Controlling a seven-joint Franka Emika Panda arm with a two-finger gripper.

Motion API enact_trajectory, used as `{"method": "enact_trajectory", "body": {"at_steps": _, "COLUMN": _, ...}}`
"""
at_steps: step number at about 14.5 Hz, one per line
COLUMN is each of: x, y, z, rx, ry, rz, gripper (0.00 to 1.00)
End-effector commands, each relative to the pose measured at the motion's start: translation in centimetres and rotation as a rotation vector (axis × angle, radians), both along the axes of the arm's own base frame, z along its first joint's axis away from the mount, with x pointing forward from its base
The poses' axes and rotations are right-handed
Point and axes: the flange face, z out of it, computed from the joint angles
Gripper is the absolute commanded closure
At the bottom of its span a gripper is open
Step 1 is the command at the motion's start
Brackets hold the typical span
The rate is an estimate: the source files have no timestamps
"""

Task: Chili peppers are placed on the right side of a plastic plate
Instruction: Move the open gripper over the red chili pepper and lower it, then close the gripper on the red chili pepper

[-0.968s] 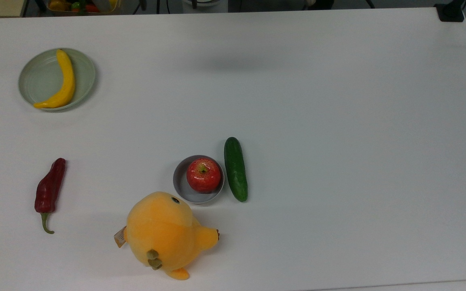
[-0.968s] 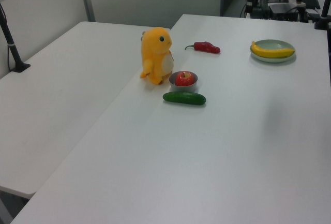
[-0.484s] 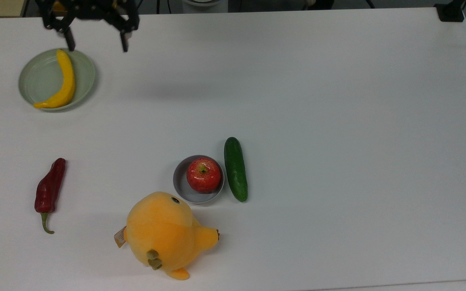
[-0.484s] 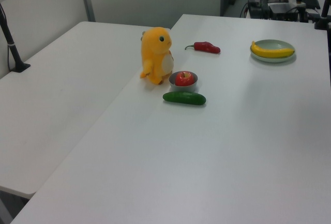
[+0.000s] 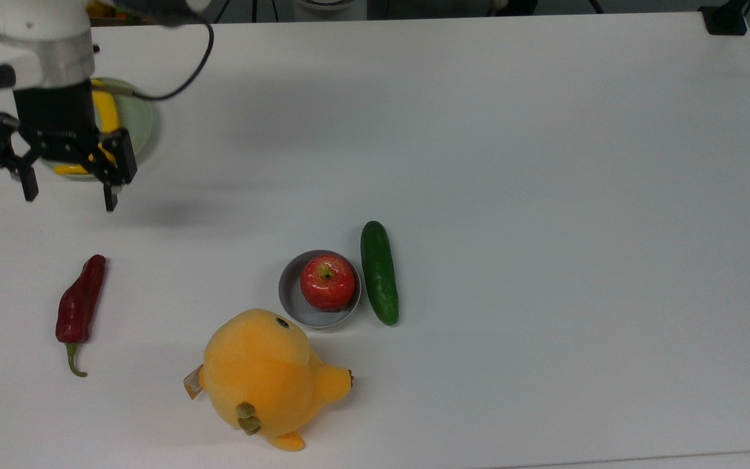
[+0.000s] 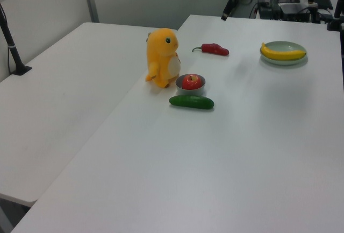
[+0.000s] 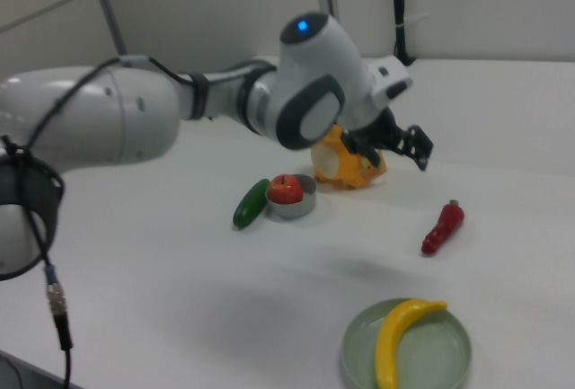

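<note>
Claw [image 5: 69,194]: you have it above the tabletop with fingers spread wide and nothing between them, between the plastic plate and the chili peppers in the top view.
Chili peppers [image 5: 79,303]: lying flat near the top view's left edge of the tabletop, stem toward the bottom edge, well apart from the plate.
Plastic plate [image 7: 452,353]: near the top view's upper left corner, carrying a yellow banana [image 7: 397,336]; the arm partly covers it from above.
Tabletop [image 5: 544,195]: white, matte, bare over its right half in the top view; you see a second white table butted against it in the left view.
Mid-tabletop: red apple [image 5: 327,281] in the grey dish [image 5: 293,303], cucumber [image 5: 379,272] just beside it, orange plush toy [image 5: 264,378] near.
Room: grey partition walls, cables and stands past the far edge.
</note>
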Motion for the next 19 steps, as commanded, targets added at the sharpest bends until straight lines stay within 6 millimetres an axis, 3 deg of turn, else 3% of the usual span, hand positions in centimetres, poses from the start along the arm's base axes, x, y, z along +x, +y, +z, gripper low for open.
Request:
{"method": "enact_trajectory", "body": {"at_steps": 1, "x": 2.0, "y": -2.1, "z": -3.6, "rx": -0.012, "ry": -0.031, "rz": -0.009, "gripper": 0.00}}
{"method": "enact_trajectory", "body": {"at_steps": 5, "x": 3.1, "y": -4.0, "z": -8.8, "rx": -0.027, "ry": -0.047, "rz": -0.035, "gripper": 0.03}}
{"method": "enact_trajectory", "body": {"at_steps": 10, "x": 4.2, "y": -2.6, "z": -13.9, "rx": -0.024, "ry": -0.065, "rz": -0.025, "gripper": 0.04}}
{"method": "enact_trajectory", "body": {"at_steps": 15, "x": 4.5, "y": -2.4, "z": -16.4, "rx": -0.028, "ry": -0.091, "rz": -0.037, "gripper": 0.06}}
{"method": "enact_trajectory", "body": {"at_steps": 16, "x": 4.5, "y": -2.6, "z": -16.6, "rx": -0.030, "ry": -0.100, "rz": -0.040, "gripper": 0.10}}
{"method": "enact_trajectory", "body": {"at_steps": 18, "x": 4.4, "y": -2.7, "z": -16.8, "rx": -0.034, "ry": -0.099, "rz": -0.040, "gripper": 0.29}}
{"method": "enact_trajectory", "body": {"at_steps": 19, "x": 4.4, "y": -2.5, "z": -16.9, "rx": -0.035, "ry": -0.095, "rz": -0.032, "gripper": 0.57}}
